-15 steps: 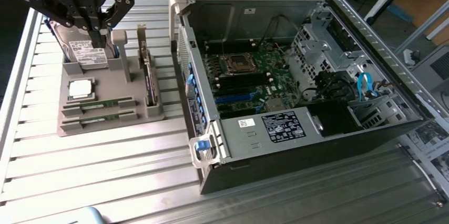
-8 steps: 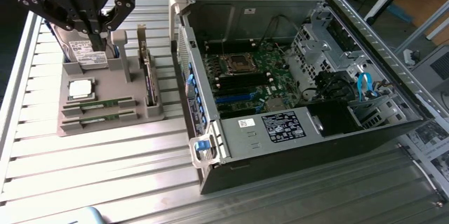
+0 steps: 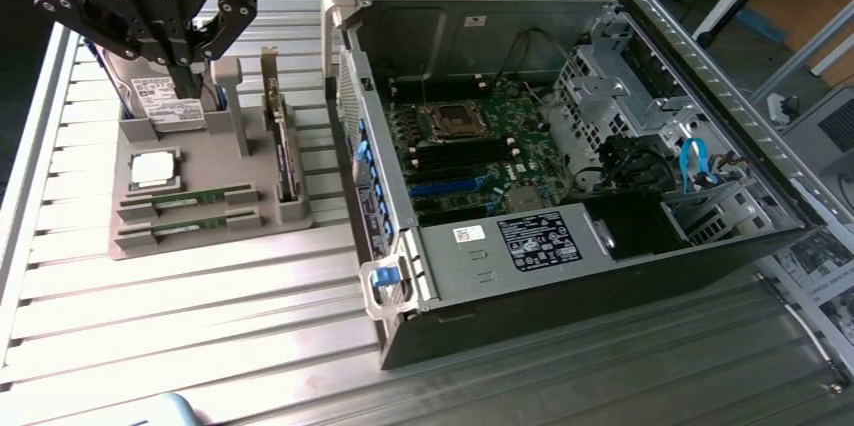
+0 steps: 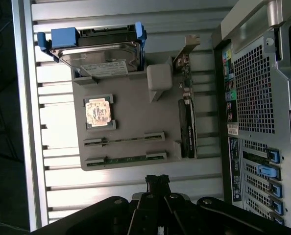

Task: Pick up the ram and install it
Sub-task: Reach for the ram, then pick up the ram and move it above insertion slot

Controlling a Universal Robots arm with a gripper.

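The end effector (image 3: 184,81) hung above the gray holder (image 3: 134,146) with its fingers pressed together and nothing between them. The ram (image 3: 187,197) sat in a slot of that holder, with a second stick (image 3: 184,226) just beside it, a silver chip (image 3: 154,168) near them and the hard drive (image 3: 167,96) at the far end.

Fingers this tightly closed would likely strike the stick's top edge instead of straddling it. The two sticks sat close enough that a slightly offset descent could catch the neighbour or the slot wall. An off-centre pinch might tilt the thin board, and a tilted board could jam against the open computer case (image 3: 641,36) or the motherboard (image 3: 494,146).
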